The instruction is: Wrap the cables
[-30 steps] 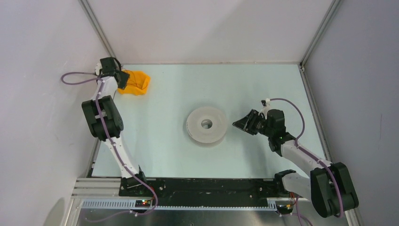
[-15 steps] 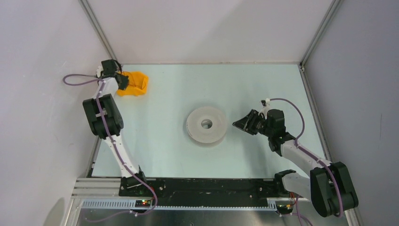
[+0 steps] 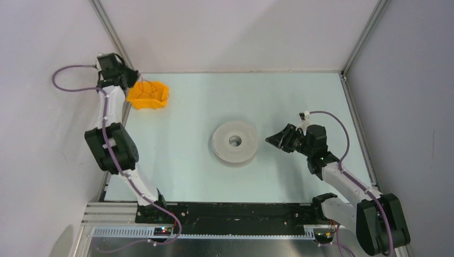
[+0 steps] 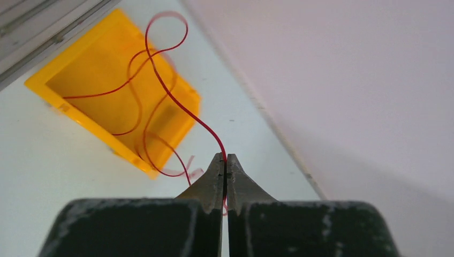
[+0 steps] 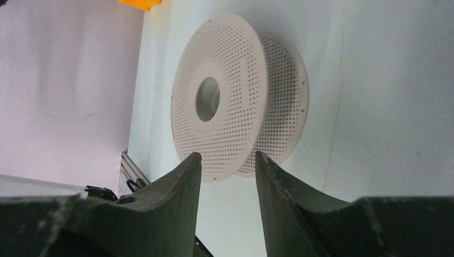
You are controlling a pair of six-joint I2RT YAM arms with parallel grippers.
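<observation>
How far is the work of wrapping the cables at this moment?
Done: the left gripper is shut on one cable. In hand: that cable trails from the yellow bin, with loops lying in it. Left: the white spool is bare, nothing wound on it; the right gripper stands open beside it.

White tubular links (image 3: 345,180) between bulky black joint housings (image 3: 111,147); thin mauve hoses (image 3: 64,68) looped alongside. Left gripper (image 4: 225,156) and right gripper (image 5: 228,160) alike: dark tapered fingers (image 5: 176,182), speckled grey with wear.
</observation>
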